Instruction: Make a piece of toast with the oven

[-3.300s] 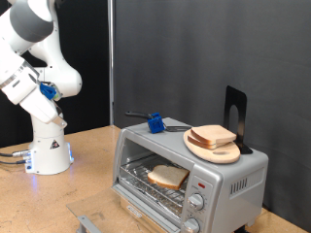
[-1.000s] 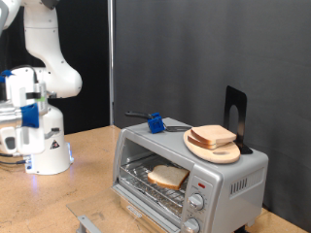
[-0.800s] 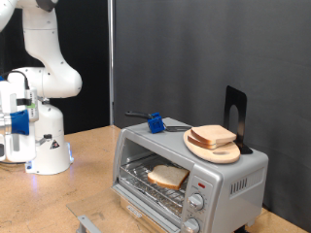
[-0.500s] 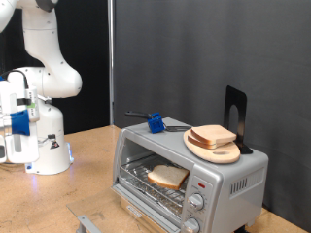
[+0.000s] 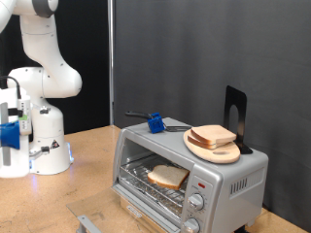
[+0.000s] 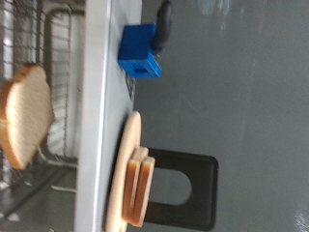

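The silver oven [image 5: 209, 180] stands on the wooden table at the exterior view's lower right, with its door down. One slice of toast [image 5: 168, 176] lies on the wire rack inside. It also shows in the wrist view [image 6: 24, 111]. More bread slices [image 5: 213, 135] lie on a round wooden plate on the oven's top. My gripper [image 5: 14, 131] hangs far off at the exterior view's left edge, beside the robot base, touching nothing. No fingers show in the wrist view.
A blue block [image 5: 154, 122] with a black handle lies on the oven top, also in the wrist view [image 6: 141, 50]. A black stand [image 5: 234, 112] rises behind the plate. The robot base [image 5: 49, 146] stands at the left. The oven door has a grey handle.
The arm has swung to the exterior view's left, away from the oven. The toast, the plate and the oven have not moved.
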Action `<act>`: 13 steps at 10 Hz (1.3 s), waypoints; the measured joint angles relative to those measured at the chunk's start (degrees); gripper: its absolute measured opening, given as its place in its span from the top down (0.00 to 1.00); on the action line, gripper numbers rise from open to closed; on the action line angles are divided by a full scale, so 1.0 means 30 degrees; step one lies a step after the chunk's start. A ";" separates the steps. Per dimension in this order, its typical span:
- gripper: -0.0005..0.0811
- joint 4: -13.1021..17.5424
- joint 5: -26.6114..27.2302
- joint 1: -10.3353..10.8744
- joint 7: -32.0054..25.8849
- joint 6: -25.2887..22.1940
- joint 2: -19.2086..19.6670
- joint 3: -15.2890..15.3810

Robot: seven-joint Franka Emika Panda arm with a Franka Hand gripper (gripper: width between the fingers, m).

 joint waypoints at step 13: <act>0.00 0.1154 -0.3290 0.0131 -0.0948 0.6084 0.3599 -0.0099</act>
